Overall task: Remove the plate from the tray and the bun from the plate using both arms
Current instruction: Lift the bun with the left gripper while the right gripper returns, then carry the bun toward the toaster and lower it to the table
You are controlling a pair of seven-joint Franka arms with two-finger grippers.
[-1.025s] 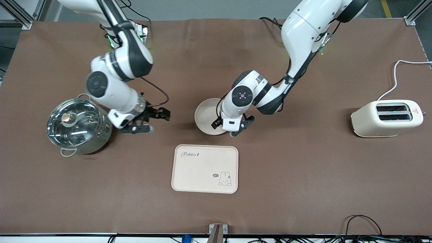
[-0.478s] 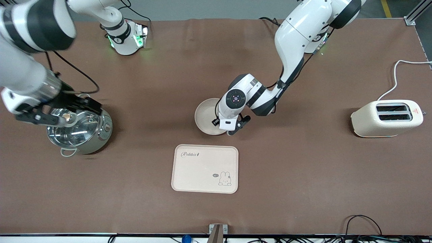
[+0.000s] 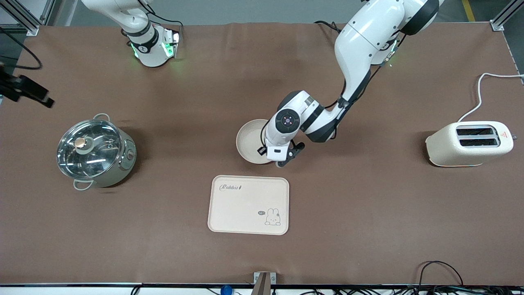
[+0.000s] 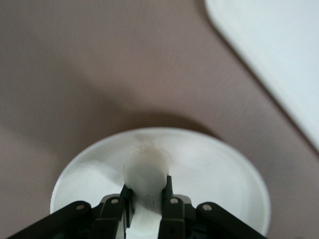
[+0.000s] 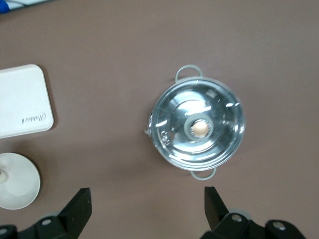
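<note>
The round cream plate [image 3: 247, 141] lies mid-table, farther from the front camera than the tray. My left gripper [image 3: 283, 159] is low at the plate's rim on the side toward the left arm's end. In the left wrist view the left gripper [image 4: 146, 191] is shut on the small pale bun [image 4: 144, 169], which is over the plate [image 4: 214, 169]. The bun is hidden by the hand in the front view. My right gripper [image 3: 28, 93] is raised high at the right arm's end of the table. It is open and empty [image 5: 147, 204], looking down on the pot and the plate [image 5: 17, 181].
A steel pot with a glass lid [image 3: 92, 151] stands toward the right arm's end; it also shows in the right wrist view [image 5: 198, 128]. The rectangular rabbit tray [image 3: 248, 205] lies nearer the front camera than the plate. A cream toaster [image 3: 468, 143] stands toward the left arm's end.
My right arm has swung up and away from beside the pot to the table's edge. My left gripper has edged slightly inward at the plate's rim.
</note>
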